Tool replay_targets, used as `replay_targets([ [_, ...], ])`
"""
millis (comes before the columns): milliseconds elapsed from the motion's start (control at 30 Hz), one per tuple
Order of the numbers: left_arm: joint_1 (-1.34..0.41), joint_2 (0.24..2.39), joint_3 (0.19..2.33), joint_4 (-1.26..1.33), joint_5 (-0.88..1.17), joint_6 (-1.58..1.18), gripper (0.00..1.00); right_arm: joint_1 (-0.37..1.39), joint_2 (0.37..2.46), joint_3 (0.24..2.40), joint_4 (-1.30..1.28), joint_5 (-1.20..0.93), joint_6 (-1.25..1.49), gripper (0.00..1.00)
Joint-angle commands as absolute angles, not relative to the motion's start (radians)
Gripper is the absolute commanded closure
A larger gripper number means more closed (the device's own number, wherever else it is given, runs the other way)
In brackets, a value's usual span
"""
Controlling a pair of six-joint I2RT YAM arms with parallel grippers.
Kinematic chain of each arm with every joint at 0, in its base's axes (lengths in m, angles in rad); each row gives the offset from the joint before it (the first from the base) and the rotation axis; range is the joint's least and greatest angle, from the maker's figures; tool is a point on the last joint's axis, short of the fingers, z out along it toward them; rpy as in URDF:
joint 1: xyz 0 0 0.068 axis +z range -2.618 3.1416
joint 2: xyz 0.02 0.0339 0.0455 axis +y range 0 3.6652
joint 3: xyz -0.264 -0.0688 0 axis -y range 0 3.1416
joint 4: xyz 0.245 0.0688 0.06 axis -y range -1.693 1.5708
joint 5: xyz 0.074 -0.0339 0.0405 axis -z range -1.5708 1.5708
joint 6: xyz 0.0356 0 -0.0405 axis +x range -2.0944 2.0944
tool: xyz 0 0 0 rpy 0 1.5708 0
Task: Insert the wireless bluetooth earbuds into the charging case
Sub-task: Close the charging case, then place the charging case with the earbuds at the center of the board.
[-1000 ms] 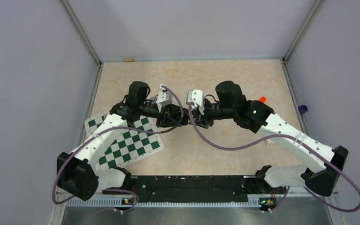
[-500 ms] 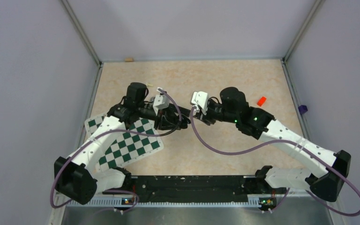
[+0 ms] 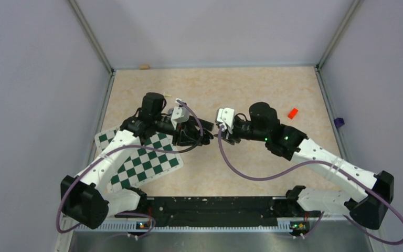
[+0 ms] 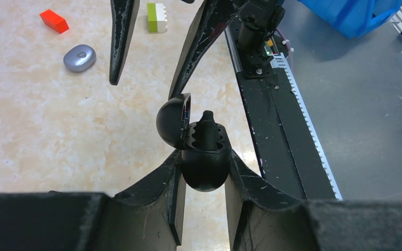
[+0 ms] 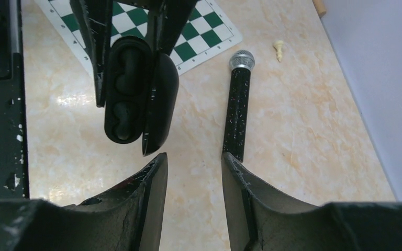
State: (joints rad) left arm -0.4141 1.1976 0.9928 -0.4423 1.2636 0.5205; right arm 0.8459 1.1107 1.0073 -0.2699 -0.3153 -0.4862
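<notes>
- While the left hand [image 4: 204,162] clamps the black charging case [image 4: 205,175] by its lower body, lid swung open, one black earbud [image 4: 207,121] stands proud of its well instead of sitting flush.
- The right hand [image 5: 191,175] is parted to a middling gap and carries nothing, just right of the case.
- Seating the bud well, I judge, means pressing straight down along the well with one fingertip. A sideways nudge could tip it out.
- The right wrist view looks into both wells, each dark-filled, and shows a microphone [image 5: 237,107], a cream chess piece [image 5: 278,48] and the chessboard [image 5: 199,31].
- The left wrist view shows the raised stem, plus a lavender-grey pebble [image 4: 79,57] and a red block [image 4: 53,21] on the counter [image 4: 57,136].
- No purple buds show anywhere.
</notes>
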Motion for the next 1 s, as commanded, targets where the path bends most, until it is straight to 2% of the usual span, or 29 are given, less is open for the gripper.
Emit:
replay_targets([
  [0,-0.415,1.195,0.99,-0.438,1.287,0.532,1.0,0.838,1.069,1.016,-0.216,-0.414,-0.462,0.58],
  [433,-0.415,1.198,0.988,-0.437,1.282,0.533,1.0,0.838,1.05,1.047,-0.256,-0.549,-0.444,0.57],
  [633,-0.415,1.198,0.988,-0.437,1.281,0.533,1.0,0.839,1.044,1.048,-0.259,-0.527,-0.447,0.57],
  [733,-0.414,1.202,0.986,-0.433,1.275,0.534,1.0,0.839,1.034,1.044,-0.232,-0.433,-0.451,0.54],
  [767,-0.414,1.204,0.986,-0.433,1.272,0.534,1.0,0.838,1.027,1.037,-0.203,-0.361,-0.45,0.51],
  [800,-0.415,1.206,0.986,-0.433,1.266,0.532,1.0,0.836,1.019,1.028,-0.168,-0.268,-0.448,0.42],
  [900,-0.416,1.2,0.984,-0.432,1.258,0.529,1.0,0.811,0.996,0.993,-0.027,0.071,-0.439,0.07],
  [933,-0.416,1.197,0.983,-0.428,1.253,0.527,1.0,0.796,0.988,0.98,0.015,0.128,-0.435,0.02],
  [967,-0.415,1.195,0.979,-0.419,1.248,0.521,1.0,0.781,0.979,0.967,0.04,0.159,-0.429,0.01],
])
